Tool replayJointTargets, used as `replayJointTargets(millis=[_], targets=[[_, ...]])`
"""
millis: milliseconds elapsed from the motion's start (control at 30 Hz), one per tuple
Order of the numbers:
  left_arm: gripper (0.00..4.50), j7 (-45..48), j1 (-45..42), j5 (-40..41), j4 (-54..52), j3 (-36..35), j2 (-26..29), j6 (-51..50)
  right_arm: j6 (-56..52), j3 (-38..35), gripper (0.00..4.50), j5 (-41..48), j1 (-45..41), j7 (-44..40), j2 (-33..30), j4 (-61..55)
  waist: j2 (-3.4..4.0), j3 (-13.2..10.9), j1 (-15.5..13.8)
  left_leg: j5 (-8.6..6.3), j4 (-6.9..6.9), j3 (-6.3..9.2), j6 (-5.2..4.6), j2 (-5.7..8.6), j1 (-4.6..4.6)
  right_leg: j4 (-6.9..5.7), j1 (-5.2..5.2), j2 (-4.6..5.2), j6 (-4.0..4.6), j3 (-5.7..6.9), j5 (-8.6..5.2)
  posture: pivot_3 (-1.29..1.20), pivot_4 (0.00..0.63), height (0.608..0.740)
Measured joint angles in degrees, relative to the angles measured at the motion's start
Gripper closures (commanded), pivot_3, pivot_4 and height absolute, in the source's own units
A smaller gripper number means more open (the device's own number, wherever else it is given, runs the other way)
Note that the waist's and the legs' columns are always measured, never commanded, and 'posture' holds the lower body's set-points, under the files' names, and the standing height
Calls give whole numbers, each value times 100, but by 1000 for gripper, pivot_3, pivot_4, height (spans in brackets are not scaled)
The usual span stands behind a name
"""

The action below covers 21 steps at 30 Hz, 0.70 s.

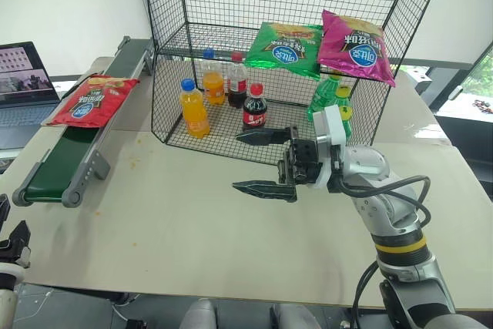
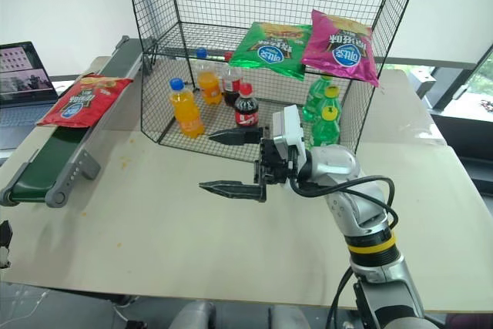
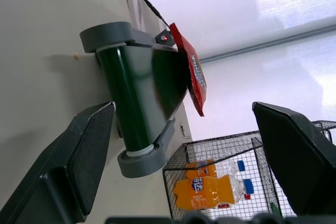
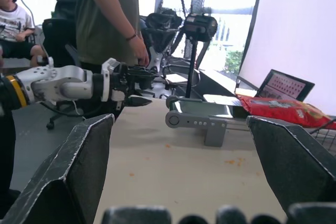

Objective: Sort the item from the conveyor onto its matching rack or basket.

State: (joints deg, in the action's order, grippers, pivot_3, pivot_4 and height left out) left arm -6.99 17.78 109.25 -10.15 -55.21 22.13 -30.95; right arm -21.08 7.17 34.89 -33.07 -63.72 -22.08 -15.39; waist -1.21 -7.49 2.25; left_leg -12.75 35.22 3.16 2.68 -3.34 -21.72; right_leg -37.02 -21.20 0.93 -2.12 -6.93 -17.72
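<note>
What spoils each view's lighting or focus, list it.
Left wrist view: bright window washes out the background behind the red snack bag. Right wrist view: window glare; the right pincer's fingers are blurred up close. Left eye view: even daylight, the rack is sharp.

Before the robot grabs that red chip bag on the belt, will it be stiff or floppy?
Probably floppy: the red chip bag looks crinkled and lies flat on the conveyor, overhanging the belt's sides. It is likely light for its size, being thin. Its glossy film may be slippery, so it could slide when pinched.
</note>
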Motion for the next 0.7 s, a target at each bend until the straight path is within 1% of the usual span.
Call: replayJointTargets(millis=[400,700], targets=[[17,36,-16,-71,213,161,244,-193,53,1,0,-30,0,28,2,13,2,-1,1,2,-6,-2,4,0,0,2,-5,0,1,-2,-1,0,150,740],[17,139,-94,-152,372,225,300,-262,53,1,0,-30,0,70,0,-2,2,-2,3,3,-14,-2,7,0,0,4,-7,0,3,-2,-2,0,150,740]])
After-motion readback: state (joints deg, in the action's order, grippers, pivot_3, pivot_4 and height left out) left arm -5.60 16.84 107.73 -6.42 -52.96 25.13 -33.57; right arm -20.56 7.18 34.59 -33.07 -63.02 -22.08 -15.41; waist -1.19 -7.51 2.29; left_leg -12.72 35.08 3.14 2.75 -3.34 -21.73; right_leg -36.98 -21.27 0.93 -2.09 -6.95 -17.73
